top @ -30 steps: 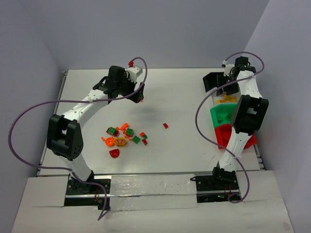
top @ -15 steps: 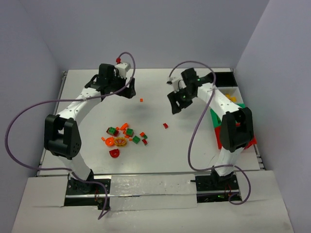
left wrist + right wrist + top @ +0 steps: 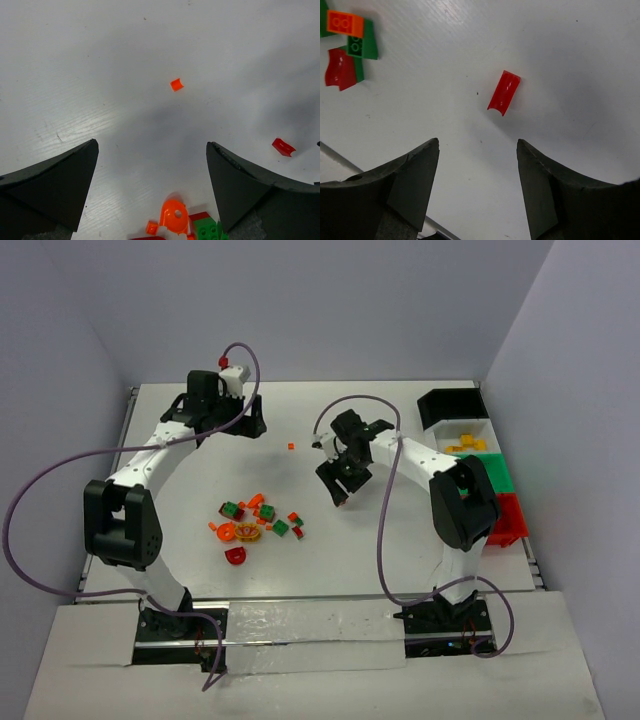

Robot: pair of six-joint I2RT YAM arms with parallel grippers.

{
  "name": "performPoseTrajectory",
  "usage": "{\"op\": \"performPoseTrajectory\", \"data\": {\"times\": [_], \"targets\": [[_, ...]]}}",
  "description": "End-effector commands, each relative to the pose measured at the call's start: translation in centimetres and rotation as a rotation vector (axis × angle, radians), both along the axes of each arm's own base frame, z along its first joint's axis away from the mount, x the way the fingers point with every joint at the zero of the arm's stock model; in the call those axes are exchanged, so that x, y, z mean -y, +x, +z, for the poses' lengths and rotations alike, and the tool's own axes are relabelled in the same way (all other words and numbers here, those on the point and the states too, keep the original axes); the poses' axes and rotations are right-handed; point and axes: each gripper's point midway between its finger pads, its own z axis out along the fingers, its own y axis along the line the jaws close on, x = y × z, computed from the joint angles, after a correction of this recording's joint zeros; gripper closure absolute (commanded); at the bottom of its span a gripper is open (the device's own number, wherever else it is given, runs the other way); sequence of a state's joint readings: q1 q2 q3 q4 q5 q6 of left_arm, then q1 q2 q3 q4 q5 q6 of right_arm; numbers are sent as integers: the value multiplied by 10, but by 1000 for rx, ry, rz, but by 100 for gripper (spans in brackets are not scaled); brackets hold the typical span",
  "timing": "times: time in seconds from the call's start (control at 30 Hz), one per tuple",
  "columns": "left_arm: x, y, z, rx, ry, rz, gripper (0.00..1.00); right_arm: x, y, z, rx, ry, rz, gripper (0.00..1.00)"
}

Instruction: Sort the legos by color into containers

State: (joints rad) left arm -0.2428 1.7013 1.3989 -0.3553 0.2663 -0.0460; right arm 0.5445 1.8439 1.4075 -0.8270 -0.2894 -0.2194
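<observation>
The legos lie in a pile (image 3: 255, 520) of red, green and orange bits left of the table's middle. A small orange bit (image 3: 291, 445) lies alone further back and also shows in the left wrist view (image 3: 176, 84). My left gripper (image 3: 250, 425) is open and empty, hovering left of it (image 3: 152, 145). My right gripper (image 3: 335, 490) is open and empty above a lone red curved piece (image 3: 504, 92), which lies just ahead of its fingertips (image 3: 478, 142). The containers stand at the right edge: black (image 3: 452, 405), white (image 3: 478, 430), green (image 3: 497, 475), red (image 3: 508, 520).
The white bin holds yellow and orange pieces (image 3: 462, 447). The left wrist view shows an orange round piece (image 3: 176, 216), a green brick (image 3: 207, 230) and the red curved piece (image 3: 283, 147). The right wrist view shows orange, green and red bricks (image 3: 350, 45) at top left. Purple cables loop beside both arms.
My right arm has swung from the bins leftward to the table's middle, over the lone red piece. My left gripper has drawn back to the left, away from the small orange bit.
</observation>
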Motion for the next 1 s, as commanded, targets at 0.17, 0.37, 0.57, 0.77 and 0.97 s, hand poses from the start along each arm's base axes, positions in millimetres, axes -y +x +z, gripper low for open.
{"op": "performPoseTrajectory", "data": {"times": [0.17,0.37,0.57,0.77,0.97], "targets": [[-6,-2,23,66,-13,20,1,-9,25,-20,39,-72,-22,32],[-13,-3,18,57,1,30,1,-13,29,-31,32,-93,-15,37],[-20,-5,14,58,18,41,1,-10,29,-43,39,-146,-8,45],[-23,-5,14,65,19,37,1,10,27,-53,35,-209,-11,74],[-20,-5,11,62,13,14,1,29,21,-12,47,-60,-32,90]]}}
